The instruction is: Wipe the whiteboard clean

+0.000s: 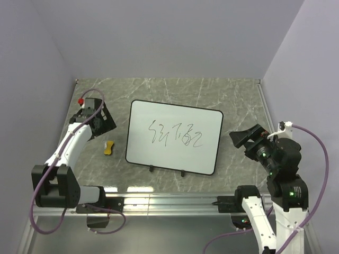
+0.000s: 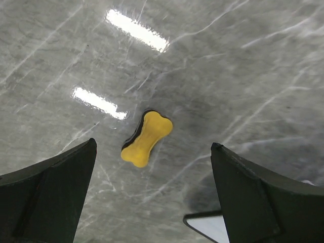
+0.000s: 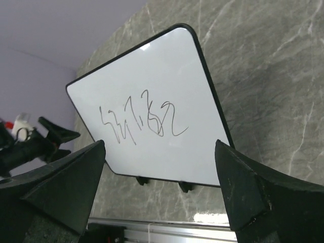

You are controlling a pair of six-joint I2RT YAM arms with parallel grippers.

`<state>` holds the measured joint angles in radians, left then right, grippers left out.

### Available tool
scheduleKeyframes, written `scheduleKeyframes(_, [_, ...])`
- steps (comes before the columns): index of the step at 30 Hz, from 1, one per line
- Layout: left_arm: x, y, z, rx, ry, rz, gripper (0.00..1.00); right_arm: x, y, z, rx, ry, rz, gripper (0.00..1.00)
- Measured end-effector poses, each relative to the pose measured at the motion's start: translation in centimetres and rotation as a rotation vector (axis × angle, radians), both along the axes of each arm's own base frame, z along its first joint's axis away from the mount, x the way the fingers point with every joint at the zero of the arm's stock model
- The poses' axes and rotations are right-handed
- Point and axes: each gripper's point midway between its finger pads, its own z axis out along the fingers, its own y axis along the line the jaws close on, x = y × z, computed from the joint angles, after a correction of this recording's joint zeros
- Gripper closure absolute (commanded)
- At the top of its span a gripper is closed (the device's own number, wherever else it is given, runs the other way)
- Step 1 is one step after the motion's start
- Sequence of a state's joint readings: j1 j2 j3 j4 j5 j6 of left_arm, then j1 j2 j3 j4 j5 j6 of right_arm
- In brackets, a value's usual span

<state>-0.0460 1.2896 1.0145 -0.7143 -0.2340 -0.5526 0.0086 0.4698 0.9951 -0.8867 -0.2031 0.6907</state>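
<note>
Left pincer (image 1: 105, 120) spread wide, empty, hanging above the sponge (image 1: 109, 147) on the left of the table (image 1: 238, 100). Right pincer (image 1: 244, 138) also wide and empty, raised just right of the board (image 1: 206, 153) and facing it.

Board stands mid-table, feet toward the near edge. Sponge just left of it, not touching. Scribbles (image 1: 175, 135) across the middle, none wiped.

Risks, by my reckoning:
- Sponge is small and sits askew between the left fingers. A close off its middle could pinch one lobe and flick it away.
- Board looks loose on smooth stone. Wiping pressure could slide or turn it unless the right arm steadies it.
- Dark layer shows under the yellow; which face wipes, I cannot tell.
</note>
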Motion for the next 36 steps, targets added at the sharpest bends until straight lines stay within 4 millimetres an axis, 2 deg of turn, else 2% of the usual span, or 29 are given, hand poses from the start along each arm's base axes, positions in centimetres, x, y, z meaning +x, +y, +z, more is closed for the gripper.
scheduleKeyframes(4, [-0.2, 0.1, -2.5, 0.008, 0.065, -0.026, 0.02, -1.3, 0.3, 0.8, -0.007, -0.017, 0.028, 0.06])
scheduleKeyframes(11, [-2.0, -0.8, -5.9, -0.039, 0.131, -0.052, 0.03, -2.3, 0.2, -0.7, -0.035, 0.043, 0.042, 0.06])
scheduleKeyframes(14, [-2.6, -1.1, -6.8, -0.058, 0.158, -0.043, 0.05, -2.7, 0.2, -1.1, -0.048, 0.054, 0.045, 0.06])
scheduleKeyframes(20, [-2.3, -1.6, -8.4, -0.087, 0.189, -0.026, 0.12, -3.2, 0.1, -1.4, -0.056, 0.057, 0.045, 0.07])
scheduleKeyframes(28, [-3.3, -1.9, -11.4, -0.086, 0.293, -0.014, 0.32, -3.1, -0.2, -1.6, -0.074, 0.059, 0.037, 0.07])
scheduleKeyframes(32, [-3.4, -1.8, -11.5, -0.07, 0.297, -0.003, 0.41, -3.0, -0.4, -2.0, -0.078, 0.069, 0.03, 0.07])
scheduleKeyframes(35, [-3.5, -1.9, -11.5, -0.063, 0.299, 0.006, 0.6, -2.9, -0.4, -2.3, -0.082, 0.074, 0.027, 0.06])
scheduleKeyframes(36, [-3.5, -1.9, -11.5, -0.061, 0.299, 0.009, 0.75, -2.8, -0.5, -2.4, -0.082, 0.075, 0.026, 0.07])
